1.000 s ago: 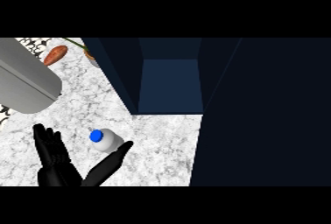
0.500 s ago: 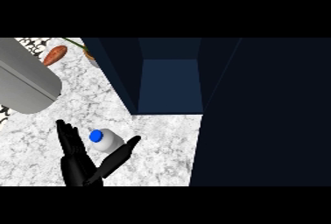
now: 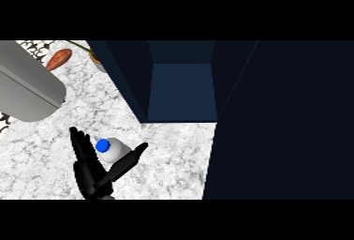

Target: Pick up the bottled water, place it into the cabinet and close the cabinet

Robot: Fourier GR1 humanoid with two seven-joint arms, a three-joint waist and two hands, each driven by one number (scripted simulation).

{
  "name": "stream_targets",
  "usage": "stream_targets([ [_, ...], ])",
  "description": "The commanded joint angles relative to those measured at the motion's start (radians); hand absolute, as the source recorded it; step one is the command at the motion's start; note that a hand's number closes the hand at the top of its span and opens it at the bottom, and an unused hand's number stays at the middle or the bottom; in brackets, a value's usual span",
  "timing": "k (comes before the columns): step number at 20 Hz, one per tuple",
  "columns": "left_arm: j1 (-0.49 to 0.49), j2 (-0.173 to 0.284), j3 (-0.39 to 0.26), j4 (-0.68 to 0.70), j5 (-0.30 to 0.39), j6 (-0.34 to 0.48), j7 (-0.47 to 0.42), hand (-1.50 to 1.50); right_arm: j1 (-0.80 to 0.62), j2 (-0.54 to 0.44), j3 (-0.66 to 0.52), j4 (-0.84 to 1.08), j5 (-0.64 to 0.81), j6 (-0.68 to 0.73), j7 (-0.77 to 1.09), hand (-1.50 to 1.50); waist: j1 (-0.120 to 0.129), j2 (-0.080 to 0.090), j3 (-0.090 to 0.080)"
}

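- One black hand [image 3: 93, 171] comes up from the lower edge at the left of the head view; which of the robot's hands it is cannot be told from this view alone.
- Its fingers [image 3: 81, 147] are straight and point away from the robot, and the thumb [image 3: 130, 159] is spread out to the right — an unclenched, released hand, grasping nothing.
- The bottled water [image 3: 112, 150] stands in the fork between fingers and thumb: the fingers run along its left side, the thumb slants up just below and to its right.
- Whether the fingers actually touch the bottle cannot be told; nothing is curled round it.
- The bottle is seen from above — a white body with a blue cap [image 3: 103, 146] that lies close against the fingers.
- It rests on the marble counter [image 3: 173, 154], just ahead of the palm.
- Beyond the fingertips and to the right the cabinet [image 3: 181, 89] stands with its dark blue inside showing; its opening lies well ahead of the thumb.
- The cabinet's door [image 3: 283, 122] fills the space far to the right of the hand as a broad dark panel.
- Ahead of the hand and to the left a rounded grey object stands on the counter's corner.
- Further ahead, past that object, an orange carrot [image 3: 59, 59] lies on the counter, well apart from hand and bottle.
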Motion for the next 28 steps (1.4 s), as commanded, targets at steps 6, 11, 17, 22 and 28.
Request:
stream_targets([
  [6, -0.070, -0.011, 0.038, 0.316, 0.323, -0.065, -0.388, -1.50, 0.033, -0.029, 0.065, -0.102, 0.119, -0.029, 0.025, -1.50, -0.004, 0.000, 0.001],
  [11, -0.126, -0.011, 0.056, 0.434, 0.433, -0.110, -0.477, -1.50, 0.037, -0.055, 0.040, -0.073, 0.077, -0.016, -0.031, -1.50, -0.002, 0.001, 0.002],
  [17, -0.087, -0.011, 0.045, 0.515, 0.549, -0.194, -0.650, -1.50, -0.057, -0.022, 0.075, -0.101, 0.143, -0.063, 0.118, -1.50, 0.002, 0.001, 0.000],
  [22, -0.091, -0.011, -0.011, 0.553, 0.648, -0.247, -0.761, -1.50, -0.003, -0.042, 0.098, -0.052, 0.127, -0.072, 0.004, -1.50, -0.001, 0.000, 0.002],
  [28, -0.131, -0.011, 0.029, 0.601, 0.689, -0.353, -0.801, 1.50, -0.038, -0.056, 0.073, -0.124, 0.132, -0.089, 0.110, -1.50, 0.001, 0.000, 0.002],
])
